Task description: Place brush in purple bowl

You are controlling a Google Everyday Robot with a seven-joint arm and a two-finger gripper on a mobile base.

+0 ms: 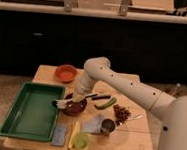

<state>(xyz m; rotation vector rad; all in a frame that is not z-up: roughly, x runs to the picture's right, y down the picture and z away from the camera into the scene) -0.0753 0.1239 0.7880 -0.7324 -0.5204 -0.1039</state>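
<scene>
Pale matt wooden table [130,138], smooth top. Big green plastic tray [33,111], slight sheen, well off to one side of the jaws. White robot arm [126,85], smooth glossy plastic shell; gripper [73,101] low over the dark purple-maroon bowl [76,108], dull finish. Slim brush [77,99] by the jaws: black handle, whitish bristly head. Orange round bowl [65,73] beyond the jaws, smooth. Small shiny metal cup [107,125]. Light green cup [82,139], plastic-looking.

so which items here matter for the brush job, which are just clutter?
Job:
- brush, bristle end past the bowl's left rim
- purple bowl
- gripper, over the bowl

Clutter:
- orange bowl
- green tray
- green vegetable
- light green cup
</scene>
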